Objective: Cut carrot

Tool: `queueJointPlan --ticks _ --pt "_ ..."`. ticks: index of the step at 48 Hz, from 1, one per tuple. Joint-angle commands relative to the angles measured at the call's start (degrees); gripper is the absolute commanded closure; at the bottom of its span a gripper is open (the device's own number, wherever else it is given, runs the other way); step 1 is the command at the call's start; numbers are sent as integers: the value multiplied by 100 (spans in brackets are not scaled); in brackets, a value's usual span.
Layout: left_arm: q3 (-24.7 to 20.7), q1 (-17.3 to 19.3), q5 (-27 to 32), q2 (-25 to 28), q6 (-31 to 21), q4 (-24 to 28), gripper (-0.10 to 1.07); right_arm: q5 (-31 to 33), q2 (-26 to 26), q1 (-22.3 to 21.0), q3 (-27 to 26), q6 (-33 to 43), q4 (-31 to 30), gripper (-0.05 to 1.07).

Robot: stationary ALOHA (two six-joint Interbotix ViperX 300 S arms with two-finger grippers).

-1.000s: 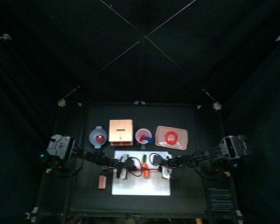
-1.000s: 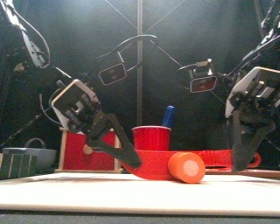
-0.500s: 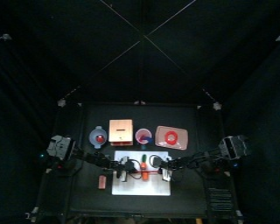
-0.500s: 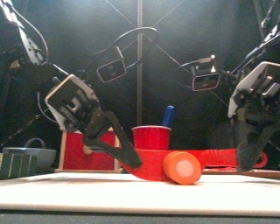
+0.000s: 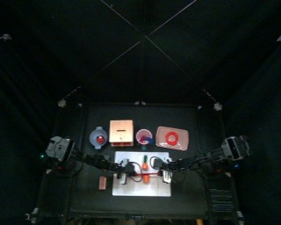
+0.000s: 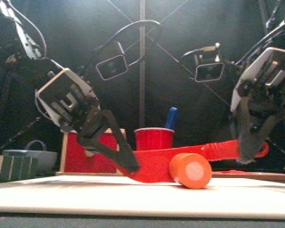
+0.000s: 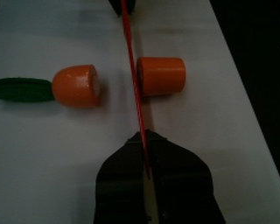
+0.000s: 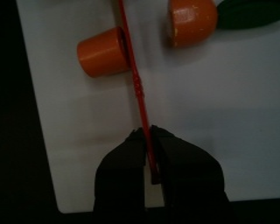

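On the white board (image 7: 236, 52), the carrot (image 7: 80, 86) now lies in two separated pieces either side of the red knife (image 7: 129, 79), whose ends both nearly-closed grippers (image 7: 143, 144) (image 8: 147, 140) pinch and have lifted, indicating the cut is complete.

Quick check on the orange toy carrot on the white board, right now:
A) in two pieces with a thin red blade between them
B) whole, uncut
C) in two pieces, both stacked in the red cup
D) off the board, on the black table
A: the left wrist view shows the orange toy carrot as two pieces, the leafy half and the plain half, lying apart on the white cutting board with the thin red blade between them.
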Motion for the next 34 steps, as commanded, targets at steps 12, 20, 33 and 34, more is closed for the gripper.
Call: queueJointPlan --ticks 12,20,33,34 --pt "-185 0 -35 -404 35 18 40 -70 -457 -79 -167 53 -62 76" --pt "-97 9 -35 -580 53 44 36 -44 -536 -79 -123 62 -62 76" --pt "193 35 -88 -1107 44 105 36 404 -932 -105 9 62 -35 76" --pt "220 35 -88 -1151 44 97 36 448 -976 -114 26 62 -35 76"
